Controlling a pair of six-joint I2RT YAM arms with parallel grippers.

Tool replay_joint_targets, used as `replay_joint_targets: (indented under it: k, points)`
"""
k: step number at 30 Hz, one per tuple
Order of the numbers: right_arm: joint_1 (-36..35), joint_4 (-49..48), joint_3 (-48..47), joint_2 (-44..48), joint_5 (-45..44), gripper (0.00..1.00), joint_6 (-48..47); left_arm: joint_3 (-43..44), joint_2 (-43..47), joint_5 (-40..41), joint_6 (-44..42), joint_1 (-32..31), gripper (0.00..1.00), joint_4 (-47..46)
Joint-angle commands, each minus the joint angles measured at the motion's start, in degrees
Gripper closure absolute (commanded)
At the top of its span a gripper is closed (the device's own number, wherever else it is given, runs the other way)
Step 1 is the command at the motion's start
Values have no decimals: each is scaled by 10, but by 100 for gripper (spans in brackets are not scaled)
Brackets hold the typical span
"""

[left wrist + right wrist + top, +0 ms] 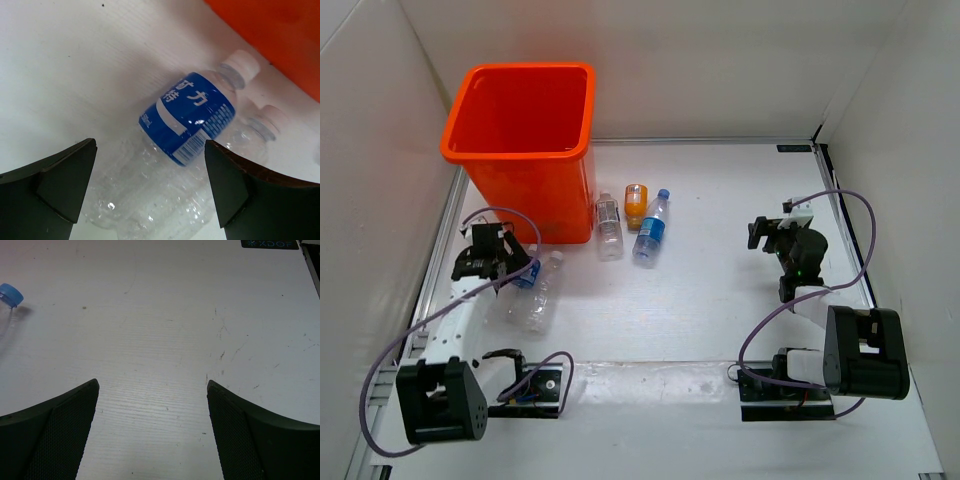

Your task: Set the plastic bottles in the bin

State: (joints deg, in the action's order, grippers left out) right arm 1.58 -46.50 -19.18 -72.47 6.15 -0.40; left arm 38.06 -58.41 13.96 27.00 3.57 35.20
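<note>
Plainly, every one of the plastic bottles we can see rests on the white table (pixel 720 300), outside the bin (pixel 535 200), which stands tall and orange at the far left corner. Two bottles lie together just in front of the bin's near wall. One is a blue-label bottle (pixel 190 117) with a white cap, and close against it lies a crumpled clear bottle (pixel 542 300), also white-capped. Three more sit in a small group just to the right of the bin. A second clear bottle (pixel 608 228) lies nearest its corner, then comes a short orange bottle (pixel 636 205), and just beside that a blue-capped bottle (pixel 651 230) with a blue label. Over the first pair we find the left gripper (pixel 150 170) with its jaws spread wide. Its dark fingers (pixel 65 175) stand to either side of the blue-label bottle's clear lower body, gripping nothing. We cannot tell whether they touch the plastic. Across the table, the right gripper (pixel 152 410) hangs over bare surface, well apart from the bottles, its jaws just as wide and holding nothing. Only the blue cap and the clear shoulder below it show at the left edge of the right wrist view.
</note>
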Motion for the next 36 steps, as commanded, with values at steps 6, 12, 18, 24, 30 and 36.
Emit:
replay_joint_targets:
  k: [6,12,18,24,30,36]
  points:
    - [-1,-21,-14,5,-4,10,-2,22,-97,-43,-24,8,1,-47]
    - [-1,-20,-16,5,-4,10,-2,60,-159,-63,-35,9,4,-21]
    - [-1,-21,-15,4,-5,10,-2,89,-217,-94,-41,17,36,-8]
    - [-1,-20,-16,5,-4,10,-2,81,-201,-98,-32,19,67,-4]
    - [-1,-20,-15,4,-4,10,-2,88,-103,-97,-3,2,70,37]
    - [-1,-20,-15,5,-4,10,-2,179,34,-45,18,-30,70,143]
